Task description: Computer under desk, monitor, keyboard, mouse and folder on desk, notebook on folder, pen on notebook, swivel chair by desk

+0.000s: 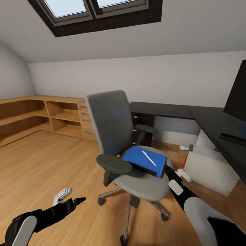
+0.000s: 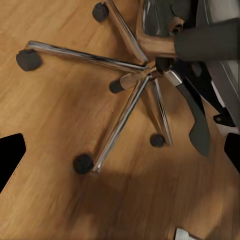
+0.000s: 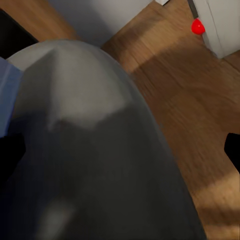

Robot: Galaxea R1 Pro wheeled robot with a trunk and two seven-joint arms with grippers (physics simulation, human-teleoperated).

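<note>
Care is wanted as the right gripper, its opening hidden, reaches the seat's front edge of the swivel chair, where folder carries pen: lift level.

setting: attic room in a home, fitted out as a study. sloped grey walls with a dark-framed skylight overhead; light wood floor. low wooden shelving runs along the far wall. black-topped corner bench carries a black monitor; a light grey computer tower stands beneath it. a grey swivel chair stands mid-floor.
</note>
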